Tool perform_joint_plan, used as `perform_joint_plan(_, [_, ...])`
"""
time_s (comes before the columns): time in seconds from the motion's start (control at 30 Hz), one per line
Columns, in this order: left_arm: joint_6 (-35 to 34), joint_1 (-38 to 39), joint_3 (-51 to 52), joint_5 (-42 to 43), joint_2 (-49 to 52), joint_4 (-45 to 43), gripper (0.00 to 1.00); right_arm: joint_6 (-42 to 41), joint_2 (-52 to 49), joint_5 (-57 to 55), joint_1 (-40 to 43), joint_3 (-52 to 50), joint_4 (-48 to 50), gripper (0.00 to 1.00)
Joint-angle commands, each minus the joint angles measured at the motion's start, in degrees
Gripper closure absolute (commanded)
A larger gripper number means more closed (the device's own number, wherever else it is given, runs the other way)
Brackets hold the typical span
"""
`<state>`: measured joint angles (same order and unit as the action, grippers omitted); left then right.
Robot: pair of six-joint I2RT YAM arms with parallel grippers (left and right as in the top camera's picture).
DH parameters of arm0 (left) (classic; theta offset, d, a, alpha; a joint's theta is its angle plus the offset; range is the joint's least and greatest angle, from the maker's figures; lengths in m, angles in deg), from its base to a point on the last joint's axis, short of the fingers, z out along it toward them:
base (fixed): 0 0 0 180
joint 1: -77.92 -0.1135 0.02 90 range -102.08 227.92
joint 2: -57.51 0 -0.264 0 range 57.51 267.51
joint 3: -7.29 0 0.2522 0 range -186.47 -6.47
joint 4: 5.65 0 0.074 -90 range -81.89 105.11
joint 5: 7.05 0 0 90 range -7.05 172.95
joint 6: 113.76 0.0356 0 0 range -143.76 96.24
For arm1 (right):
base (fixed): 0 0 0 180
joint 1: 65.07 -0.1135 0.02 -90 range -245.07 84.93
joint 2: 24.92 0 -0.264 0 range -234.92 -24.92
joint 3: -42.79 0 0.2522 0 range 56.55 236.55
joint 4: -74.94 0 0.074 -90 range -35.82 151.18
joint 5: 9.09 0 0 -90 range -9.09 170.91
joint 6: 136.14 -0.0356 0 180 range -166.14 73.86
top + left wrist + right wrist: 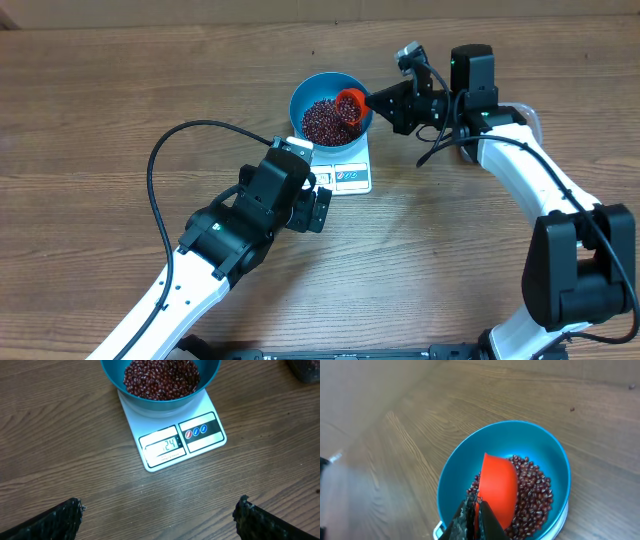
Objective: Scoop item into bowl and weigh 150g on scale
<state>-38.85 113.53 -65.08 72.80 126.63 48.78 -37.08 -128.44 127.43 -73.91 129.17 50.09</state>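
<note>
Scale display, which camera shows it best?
Left wrist: the scale lies close, display unblocked. Overhead shows it tiny, half under the blue bowl. Right wrist catches only a white sliver beneath the bowl.

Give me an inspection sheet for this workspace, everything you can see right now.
Surface: wooden table, wood-grain top.
Job's things: blue bowl sits on white scale, display lit; red-brown beans heaped in the bowl; orange scoop tipped inside it.
Clutter: dark container edge, contents unclear.
Hands: left hand open, empty, in front of the scale; right hand shut on the scoop.
Cables: black cable loops over the table by the left arm.
Surroundings: pale board behind the table.
</note>
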Motion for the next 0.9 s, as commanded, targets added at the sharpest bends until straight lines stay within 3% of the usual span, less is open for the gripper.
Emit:
perform_joint_plan(0.0, [-0.79, 0.20, 0.13, -0.79, -0.02, -0.20, 0.00, 4.98, -0.22, -0.66, -0.48, 0.02, 0.59, 0.96])
perform_joint_plan(0.13, [-0.79, 0.20, 0.13, -0.79, -0.02, -0.20, 0.01, 5.03, -0.22, -0.66, -0.48, 0.02, 0.59, 0.96])
perform_joint_plan(0.4, [-0.76, 0.20, 0.13, -0.76, -0.02, -0.20, 0.00, 17.90, -0.22, -0.17, -0.48, 0.02, 0.33, 0.96])
perform_joint_plan(0.87, [-0.79, 0.20, 0.13, -0.79, -0.02, -0.20, 0.00, 30.75, -0.22, 0.31, -0.48, 0.02, 0.55, 0.96])
